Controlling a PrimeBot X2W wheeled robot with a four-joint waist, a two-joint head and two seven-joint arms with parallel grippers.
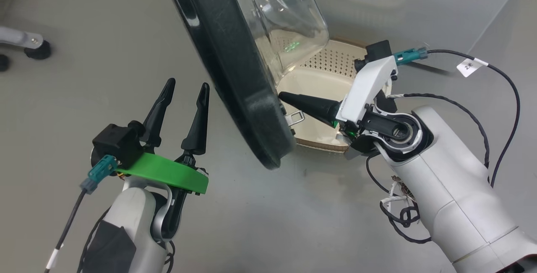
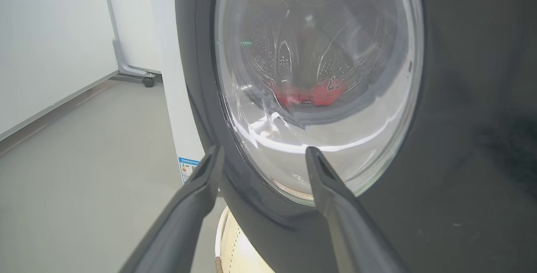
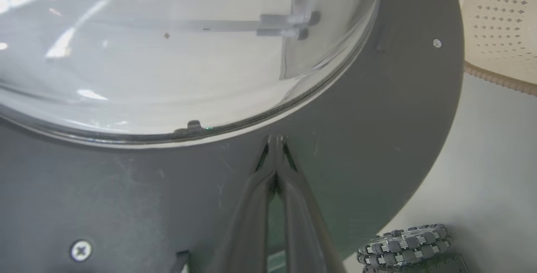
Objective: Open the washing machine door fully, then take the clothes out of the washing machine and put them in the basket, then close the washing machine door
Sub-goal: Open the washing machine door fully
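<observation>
Right gripper (image 1: 284,96) pinched closed, tips against the washing machine door (image 1: 235,76), which hangs half-open over the basket (image 1: 323,144) rim. Left gripper (image 1: 187,83) gapes empty. The door looks stiff, heavy and glossy, so I'd push the black rim, not the glass.

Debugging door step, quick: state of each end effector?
Left end effector: open, empty.
Right end effector: shut, empty, tips at washing machine door.
</observation>
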